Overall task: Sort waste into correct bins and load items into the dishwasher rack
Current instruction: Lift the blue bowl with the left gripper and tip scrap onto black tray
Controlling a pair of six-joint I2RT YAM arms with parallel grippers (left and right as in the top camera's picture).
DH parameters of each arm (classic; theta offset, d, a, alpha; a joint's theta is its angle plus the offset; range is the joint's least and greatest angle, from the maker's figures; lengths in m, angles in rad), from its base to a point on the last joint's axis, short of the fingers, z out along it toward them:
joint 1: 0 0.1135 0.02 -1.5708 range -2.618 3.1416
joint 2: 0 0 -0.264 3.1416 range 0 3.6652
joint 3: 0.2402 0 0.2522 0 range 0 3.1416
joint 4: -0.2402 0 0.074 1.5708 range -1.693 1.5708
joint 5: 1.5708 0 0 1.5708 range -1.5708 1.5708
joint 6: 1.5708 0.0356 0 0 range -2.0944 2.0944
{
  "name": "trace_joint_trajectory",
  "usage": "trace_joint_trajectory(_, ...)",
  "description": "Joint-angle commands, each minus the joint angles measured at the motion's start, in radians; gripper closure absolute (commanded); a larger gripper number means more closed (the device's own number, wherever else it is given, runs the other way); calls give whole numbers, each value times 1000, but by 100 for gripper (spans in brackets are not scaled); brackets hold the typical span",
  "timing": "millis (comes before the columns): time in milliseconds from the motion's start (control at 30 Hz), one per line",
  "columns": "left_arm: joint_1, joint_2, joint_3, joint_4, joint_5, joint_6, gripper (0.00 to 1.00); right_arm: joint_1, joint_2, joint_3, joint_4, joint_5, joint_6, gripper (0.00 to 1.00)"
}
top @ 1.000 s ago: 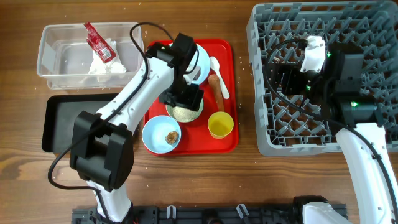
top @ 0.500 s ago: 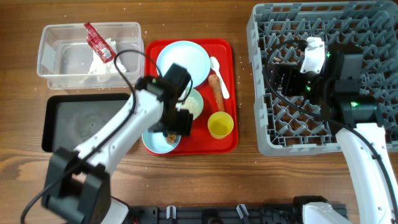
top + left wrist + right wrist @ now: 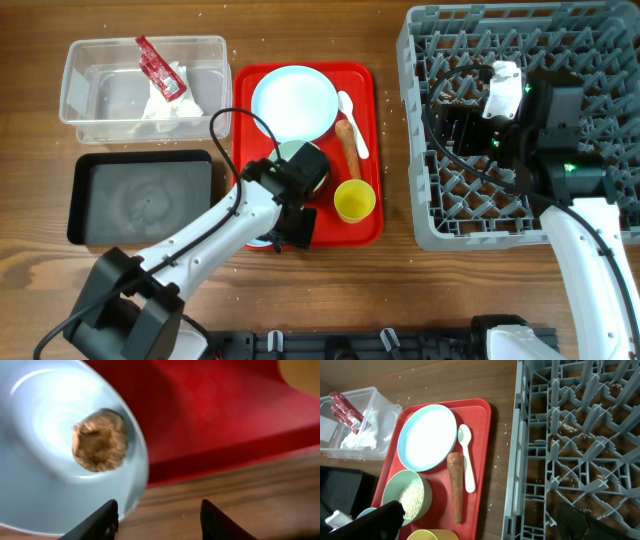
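1. Overhead: wrapper (image 3: pixel 158 68) and napkin (image 3: pixel 165 106) sit in the clear tub (image 3: pixel 70 92), far-left corner; the rack (image 3: pixel 600 30) by the right edge is unloaded. The plate (image 3: pixel 294 102) and carrot stick (image 3: pixel 347 145) wait on the red tray (image 3: pixel 368 100).
2. Left wrist: left gripper (image 3: pixel 160 520) is spread open astride the blue bowl (image 3: pixel 50 485), brown lump (image 3: pixel 100 445) inside.
3. Right wrist: right gripper (image 3: pixel 462 122) is wide open; rice-flecked wooden desk (image 3: pixel 500 460).

Your left arm (image 3: pixel 205 238) and right arm (image 3: pixel 590 262) are white tubes with chunky black joints, thin black cables (image 3: pixel 214 122) looping off, tiny green lights (image 3: pixel 569 167) on the right, and black fingers (image 3: pixel 106 521).
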Motion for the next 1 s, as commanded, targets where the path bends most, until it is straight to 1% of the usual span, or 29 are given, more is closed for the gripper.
trace_joint_trajectory(0,-3,-3,-51,42,-101,-65,49,-2,9,12,-1,6,13,0)
trace_joint_trajectory(133,-3,-3,-56,75,-117,-67,53,-2,8,12,-3,6,14,0)
trace_joint_trajectory(267,-3,2,-56,80,-116,-67,64,-2,8,12,-3,6,14,0)
trace_joint_trajectory(367,-3,9,-58,79,-116,-67,70,-2,8,12,-6,6,14,0)
trace_joint_trajectory(567,-3,10,-99,106,-117,-82,75,-2,9,12,-8,6,14,0)
trace_joint_trajectory(600,-3,10,-105,109,-117,-82,79,-2,8,12,-8,6,14,0)
trace_joint_trajectory(700,-3,10,-105,115,-117,-82,81,-2,9,12,-12,6,14,0)
trace_joint_trajectory(833,-3,10,-105,123,-121,-82,96,-2,8,12,-22,6,14,0)
trace_joint_trajectory(967,-3,8,-101,115,-120,-82,96,-2,9,12,-24,6,14,0)
